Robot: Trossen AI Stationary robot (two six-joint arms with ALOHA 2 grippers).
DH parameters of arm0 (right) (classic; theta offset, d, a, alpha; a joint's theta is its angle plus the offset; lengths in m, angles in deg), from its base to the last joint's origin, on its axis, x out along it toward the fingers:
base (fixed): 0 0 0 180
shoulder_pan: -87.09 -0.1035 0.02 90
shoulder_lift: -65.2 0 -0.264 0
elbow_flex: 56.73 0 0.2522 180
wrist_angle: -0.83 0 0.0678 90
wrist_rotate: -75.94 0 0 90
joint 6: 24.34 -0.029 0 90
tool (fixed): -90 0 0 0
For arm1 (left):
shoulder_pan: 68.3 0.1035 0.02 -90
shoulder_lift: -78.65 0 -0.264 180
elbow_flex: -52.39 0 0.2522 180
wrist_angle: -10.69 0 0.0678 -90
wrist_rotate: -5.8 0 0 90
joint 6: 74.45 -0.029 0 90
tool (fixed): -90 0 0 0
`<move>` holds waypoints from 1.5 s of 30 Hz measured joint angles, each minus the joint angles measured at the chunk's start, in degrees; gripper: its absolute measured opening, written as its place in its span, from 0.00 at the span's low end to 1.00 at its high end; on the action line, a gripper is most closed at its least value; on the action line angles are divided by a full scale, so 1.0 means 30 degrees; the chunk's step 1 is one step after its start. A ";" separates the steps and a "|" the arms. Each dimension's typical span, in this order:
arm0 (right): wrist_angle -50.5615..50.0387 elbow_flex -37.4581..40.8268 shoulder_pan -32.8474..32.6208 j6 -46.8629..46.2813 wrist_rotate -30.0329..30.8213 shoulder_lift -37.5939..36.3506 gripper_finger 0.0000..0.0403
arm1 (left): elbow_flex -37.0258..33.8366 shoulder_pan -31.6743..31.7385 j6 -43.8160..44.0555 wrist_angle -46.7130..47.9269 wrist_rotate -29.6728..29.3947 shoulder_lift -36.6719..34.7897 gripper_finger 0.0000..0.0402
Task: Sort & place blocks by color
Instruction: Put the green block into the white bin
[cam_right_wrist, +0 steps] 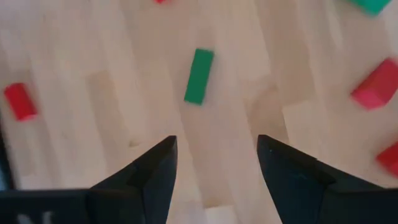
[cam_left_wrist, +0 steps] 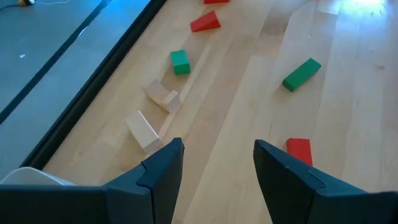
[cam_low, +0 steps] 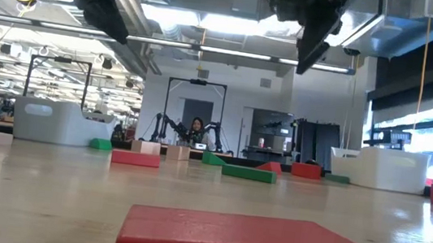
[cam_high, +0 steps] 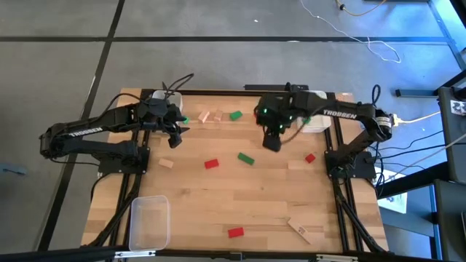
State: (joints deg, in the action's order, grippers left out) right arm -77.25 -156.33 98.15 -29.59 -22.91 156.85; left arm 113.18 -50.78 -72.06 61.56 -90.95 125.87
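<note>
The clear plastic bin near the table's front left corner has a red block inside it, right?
Not quite. In the high view the clear plastic bin sits near the table's front left corner, but it holds nothing. The nearest red block lies on the bare table beside it.

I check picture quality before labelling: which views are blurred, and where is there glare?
Right wrist view: blurred all over, the green block smeared. Low view: the nearest red block is out of focus. Left wrist view: sharp, with glare on the table at its far end.
</note>
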 joint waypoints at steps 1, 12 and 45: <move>0.0293 0.0000 -0.0512 -0.0019 0.0704 0.0059 0.54 | 0.0000 0.0000 0.0000 0.0000 0.0002 0.0000 0.47; 0.2235 -0.0007 -0.2867 -0.2716 0.2932 0.2073 0.54 | 0.0000 0.0000 -0.1218 -0.0007 0.2346 -0.0007 0.47; 0.5342 0.0007 -0.2740 -0.4155 0.2101 0.9280 0.54 | 0.0000 -0.0007 -0.1431 -0.0019 0.2645 -0.0007 0.47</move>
State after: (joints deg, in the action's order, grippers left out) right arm -61.22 -156.31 89.93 -42.06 -16.61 184.68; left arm 113.18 -50.81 -76.35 61.50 -83.01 125.85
